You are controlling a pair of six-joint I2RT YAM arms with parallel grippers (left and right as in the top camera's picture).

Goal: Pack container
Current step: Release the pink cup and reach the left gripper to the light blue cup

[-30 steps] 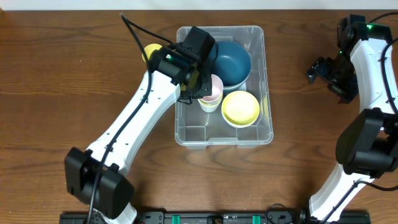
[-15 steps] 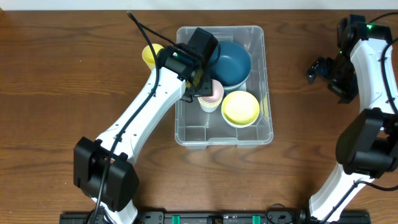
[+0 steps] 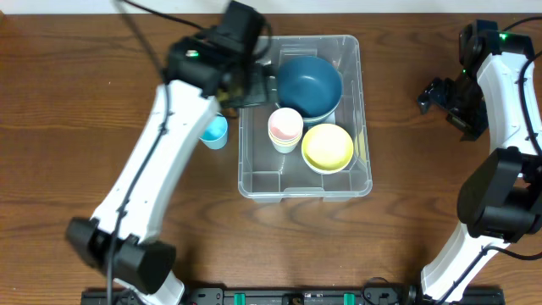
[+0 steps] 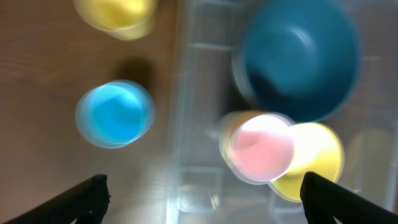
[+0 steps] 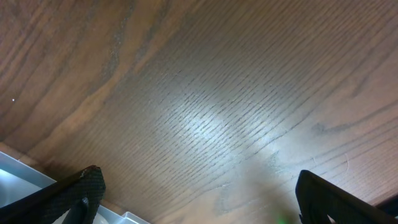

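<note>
The clear container (image 3: 364,174) stands mid-table holding a dark blue bowl (image 3: 309,85), a yellow bowl (image 3: 328,146) and a pink cup (image 3: 285,125) nested in a pale yellow cup. My left gripper (image 3: 251,87) hovers open and empty above the container's left wall. Its blurred wrist view looks down on the pink cup (image 4: 261,146), blue bowl (image 4: 298,56), yellow bowl (image 4: 317,162) and container wall (image 4: 186,124), with the left gripper (image 4: 202,199) wide apart. My right gripper (image 3: 436,93) hangs open over bare wood at the right; the right gripper (image 5: 199,193) holds nothing.
A light blue cup (image 3: 214,131) stands on the table just left of the container, also the blue cup (image 4: 115,113). A yellow cup (image 4: 115,12) sits beyond it, hidden under my left arm from overhead. A container corner (image 5: 25,171) shows in the right wrist view.
My left gripper opened, left the pink cup in the container, and rose back toward the far left. The blue cup is now uncovered. The right arm stayed still.
</note>
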